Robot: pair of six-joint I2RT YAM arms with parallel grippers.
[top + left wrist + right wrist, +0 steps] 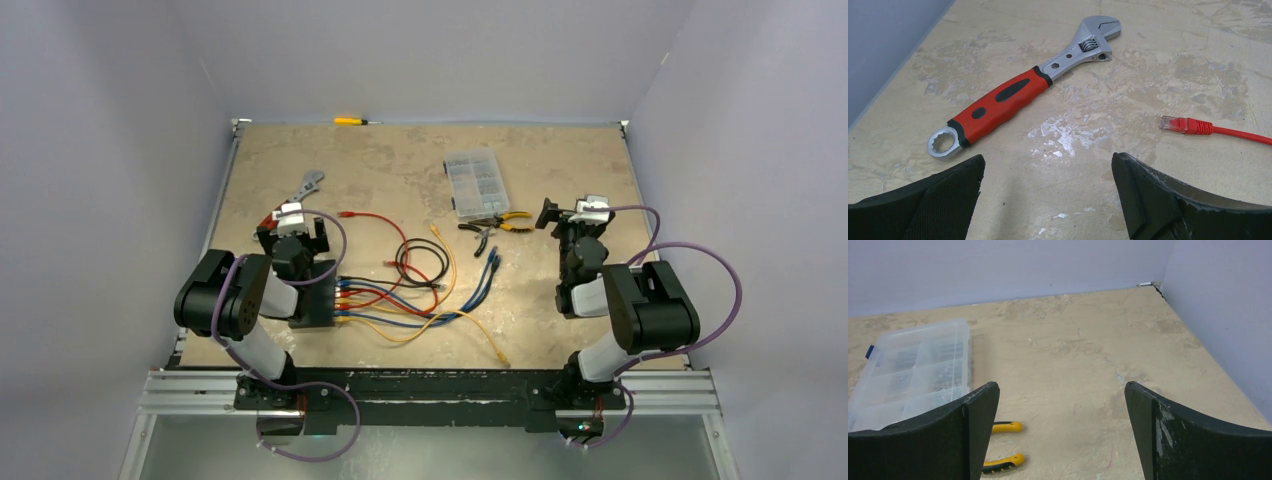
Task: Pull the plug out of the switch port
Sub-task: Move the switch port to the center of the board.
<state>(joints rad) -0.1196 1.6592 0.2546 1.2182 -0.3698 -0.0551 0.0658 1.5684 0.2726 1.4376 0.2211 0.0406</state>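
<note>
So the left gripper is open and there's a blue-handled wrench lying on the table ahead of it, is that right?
Not quite: the wrench has a red and black handle, not blue; the left wrist view shows it. The left gripper is open, with the wrench lying ahead of it.

No legible text, labels, brands or numbers in any view. Wrench (1003,102), organiser box (913,370), switch (322,300): markings, if any, unreadable.

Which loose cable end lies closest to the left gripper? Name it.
The red plug just ahead of the open left gripper, near the wrench; the orange end and blue ends lie farther right.
</note>
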